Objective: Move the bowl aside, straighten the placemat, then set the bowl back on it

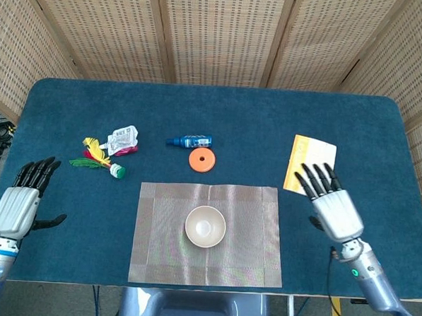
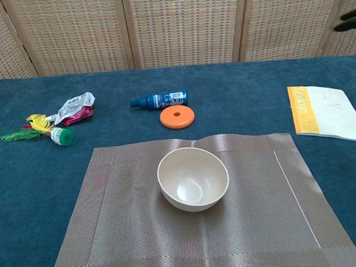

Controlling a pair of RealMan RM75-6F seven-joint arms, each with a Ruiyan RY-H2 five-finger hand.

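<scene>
bowl (image 1: 205,226) sits upright mid placemat (image 1: 248,259), mat lies square w/ near worktop edge, so i judge task abt done. my right hand (image 1: 331,204) off to the right, fingers spread, empty; left hand (image 1: 19,203) likewise wide, far left, clear of both.

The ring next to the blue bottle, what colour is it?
Orange. The ring lies flat by the blue bottle, clearest in the chest view.
</scene>
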